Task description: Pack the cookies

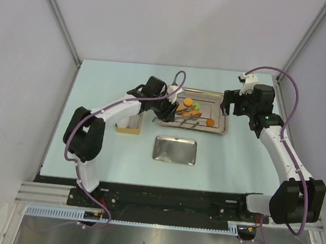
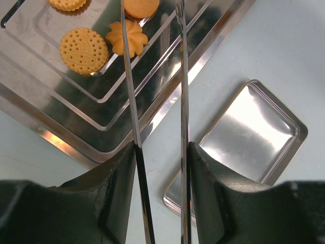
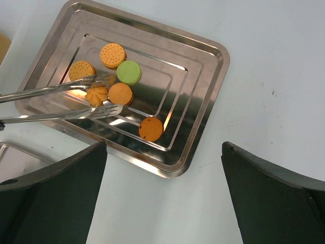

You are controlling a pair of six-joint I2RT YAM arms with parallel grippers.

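Several cookies lie in the large steel tray [image 1: 220,129]: orange rounds [image 3: 112,55], one green [image 3: 129,72], a flower-shaped one [image 3: 96,95] and a lone orange one [image 3: 151,128]. My left gripper [image 1: 167,108] is shut on steel tongs [image 1: 187,117]. The tongs' tips [image 3: 96,113] stand open either side of the flower cookie. The left wrist view shows the tong arms [image 2: 129,91] between my fingers [image 2: 117,178], with the flower cookie [image 2: 127,38] ahead. My right gripper [image 3: 165,147] is open and empty above the table by the tray's right corner.
A small empty steel tin [image 1: 175,150] lies in front of the large tray, also seen in the left wrist view [image 2: 254,132]. A tan open box stands under the left arm. Grey walls bound the table's back and sides.
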